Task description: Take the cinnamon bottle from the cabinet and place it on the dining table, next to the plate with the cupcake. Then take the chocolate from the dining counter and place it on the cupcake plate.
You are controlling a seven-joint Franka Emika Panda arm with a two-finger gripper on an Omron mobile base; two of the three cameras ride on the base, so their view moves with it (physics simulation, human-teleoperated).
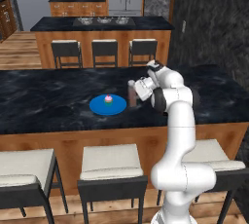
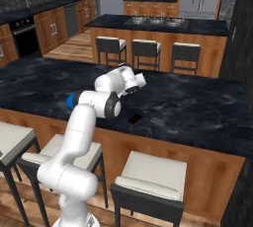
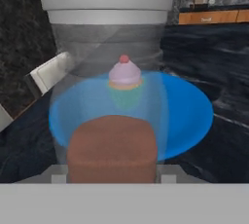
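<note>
Bottle (image 1: 132, 94) sits upright at frame centre in the left base view, base on the dark counter (image 1: 48, 96), just right of the blue plate (image 1: 99, 107). Gripper (image 1: 135, 91) is at the bottle's right side, pinching it about mid-height; arm reaches in from lower right.

Hand view: bottle (image 3: 109, 33) is right up against the camera, clear body with grey cap at the top of frame and brown contents low centre. The plate (image 3: 189, 111) and cupcake (image 3: 124, 73) show through and behind the glass, mid-frame. Fingertips show at the bottom edge, on either side of the bottle's brown lower part.

Cupcake (image 1: 108, 100) is centred on the plate, pink top, green wrapper.

Right base view: the arm blocks most of it. Only a blue sliver of the plate (image 2: 70, 100) shows left of the elbow. Small dark flat piece, the chocolate (image 2: 134, 118), lies on the counter (image 2: 197, 107) just right of centre, near the front edge, apart from the plate.

Stools (image 1: 112, 167) line the near edge, bottom of frame.
</note>
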